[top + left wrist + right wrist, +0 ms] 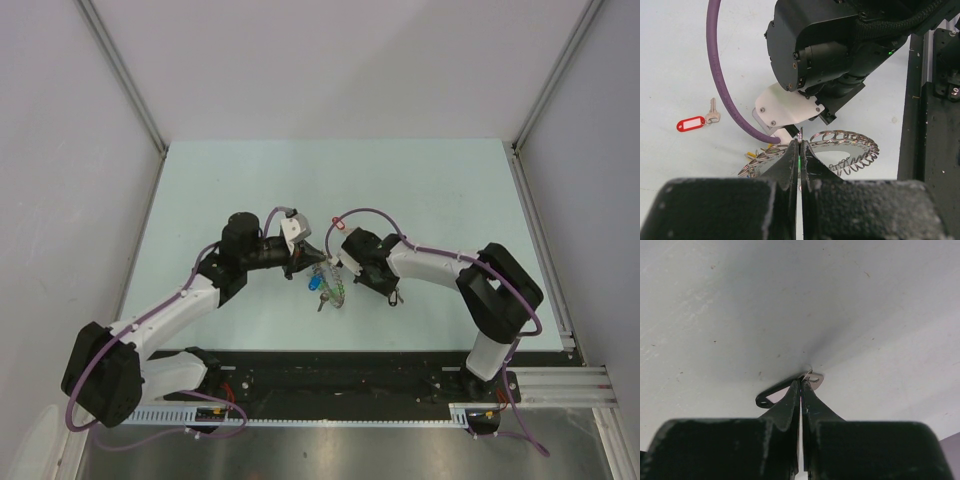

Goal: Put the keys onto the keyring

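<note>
A robotics lab test cell: a pale mint surface (220, 190) is boxed in by plain white panels (60, 150) set in aluminium frame posts (123, 75). The left arm (170, 315) and right arm (430, 265), white and black, are bolted to a black base rail (340, 372). A purple cable (715, 55), a slotted cable duct (175, 412) and a brushed metal sheet (350, 455) complete the rig

key (692, 123): lying on table (220, 190) | keyring (842, 136): before key, near table middle
</note>
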